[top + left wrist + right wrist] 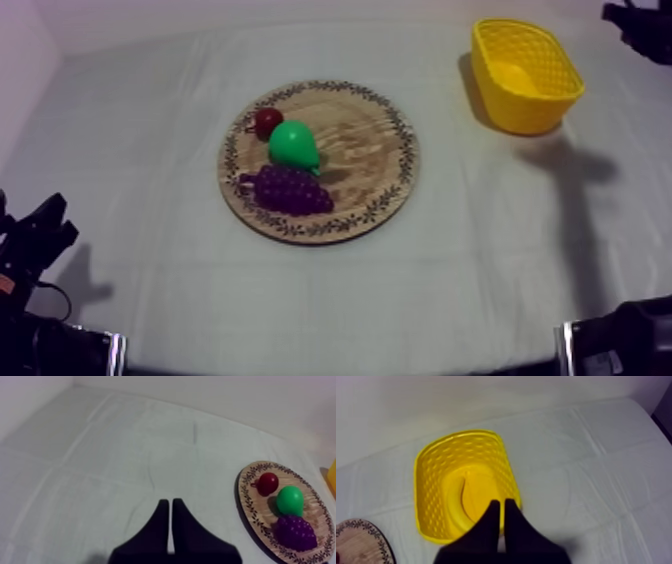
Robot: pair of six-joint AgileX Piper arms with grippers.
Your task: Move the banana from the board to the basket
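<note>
Left gripper (170, 502): near left, low at its own side over bare cloth (150, 150). Fingers pressed together on nothing. Well apart from the board.
Wooden board (380, 190): middle of the table. It carries the grapes (290, 190) nearest, the pear (293, 145) just behind them, and the small red fruit (267, 122) farthest.
Yellow basket (431, 476): far right, upright on the cloth, well apart from the board.
Banana (473, 496): lying curved on the basket floor, wholly inside the rim.
Right gripper (501, 503): far right, in the air to the right of the basket. Fingers pressed together, pinching nothing.
Step in hand (judged): the fruit looks delivered, so what is left is getting the right arm clear.
How to do it well: rise straight up before any sideways swing, so the fingertips pass well above the rim. Leave the fingers together for a narrow profile. Return along the right side, away from the board.
Risk: the basket looks light, so a brush on its wall would likely slide or tip it and spill the banana.
</note>
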